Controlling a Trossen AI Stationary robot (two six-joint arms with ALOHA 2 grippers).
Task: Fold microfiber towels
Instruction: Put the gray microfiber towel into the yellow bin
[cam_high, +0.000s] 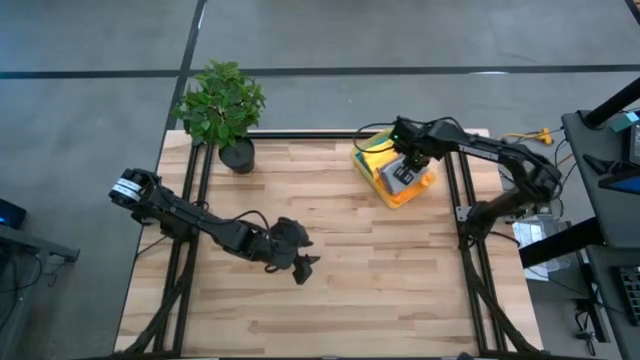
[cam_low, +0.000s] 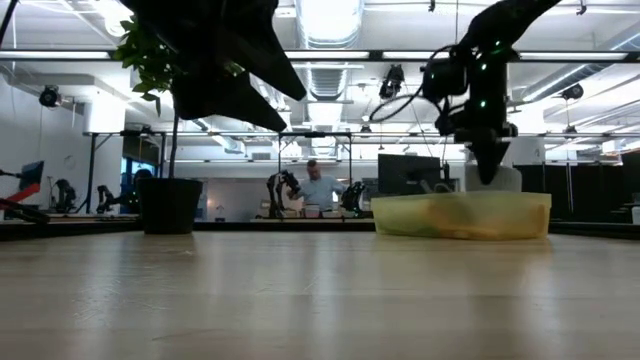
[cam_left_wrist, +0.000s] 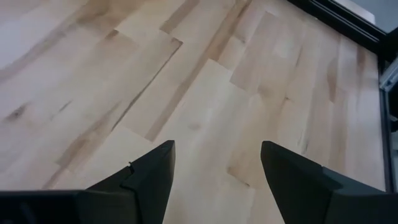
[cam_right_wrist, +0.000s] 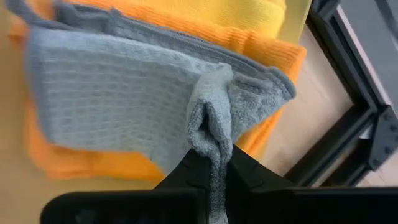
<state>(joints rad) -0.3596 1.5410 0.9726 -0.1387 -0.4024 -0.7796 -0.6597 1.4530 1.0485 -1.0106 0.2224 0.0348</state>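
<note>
A: Start at the near half of the table (cam_high: 340, 300). What do you see of the left gripper (cam_high: 305, 266)?

B: You see it hanging over bare wood near the table's middle, well apart from the bin. Its fingers (cam_left_wrist: 155, 171) stand wide apart — nothing lies between them, only planks below.

A: Move farther back. Where is the right gripper (cam_right_wrist: 214, 163)?

B: You find it over the yellow bin (cam_low: 530, 212) at the far right of the table. Its jaws are pinched together on a raised fold of the light grey towel (cam_right_wrist: 118, 87), which rises between the fingertips.

A: And the remaining towels?

B: The grey one lies on top of the orange towel (cam_right_wrist: 261, 46) — a yellow towel (cam_right_wrist: 249, 9) shows past that. You can see a strip of a teal one.

A: Anything beyond?

B: A potted plant (cam_high: 225, 110) stands at the far left edge, and a person (cam_low: 318, 186) sits in the room behind
</note>
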